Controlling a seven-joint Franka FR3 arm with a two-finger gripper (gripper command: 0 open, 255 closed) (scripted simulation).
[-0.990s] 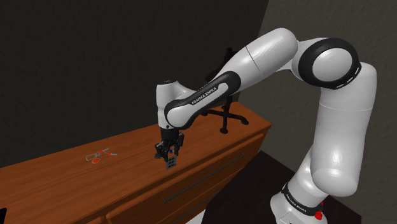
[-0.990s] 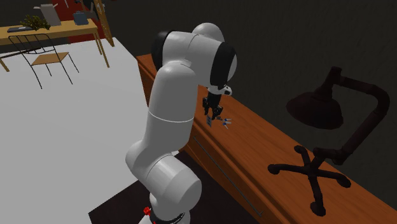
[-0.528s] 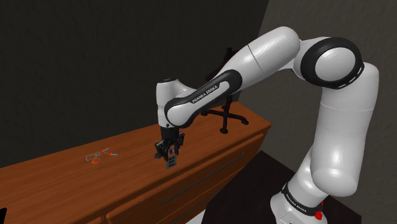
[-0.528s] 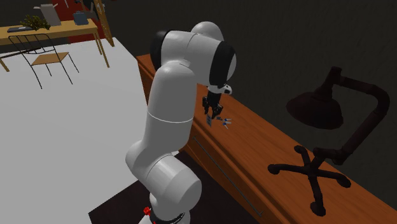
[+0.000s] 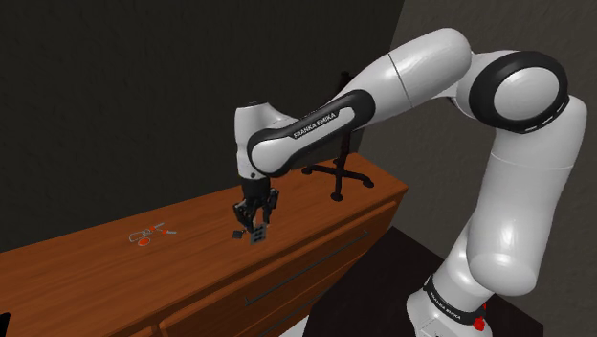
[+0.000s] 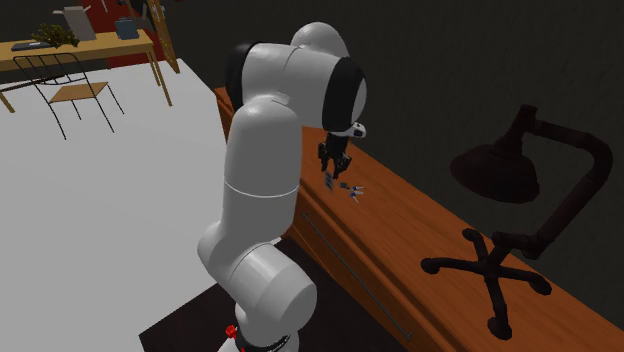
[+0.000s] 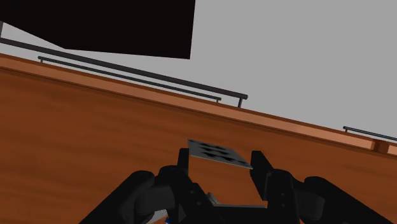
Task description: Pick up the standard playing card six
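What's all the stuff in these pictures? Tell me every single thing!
card: one, grey with dark pips, held in the claw.
dresser: one, brown wood, under the claw.
lamp: one, black, on the dresser, second exterior view's right.
small bits: a few, grey and red, on the dresser, shoulder view's left.
table: one, brown, far off, second exterior view's top left.
chair: one, thin dark frame, tan seat, by that table.
arm: one, white with dark joints.
claw: one, black, shut on the card.

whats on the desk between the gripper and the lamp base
Nothing: bare wooden desk top between the gripper and the lamp base, seen in the shoulder view.
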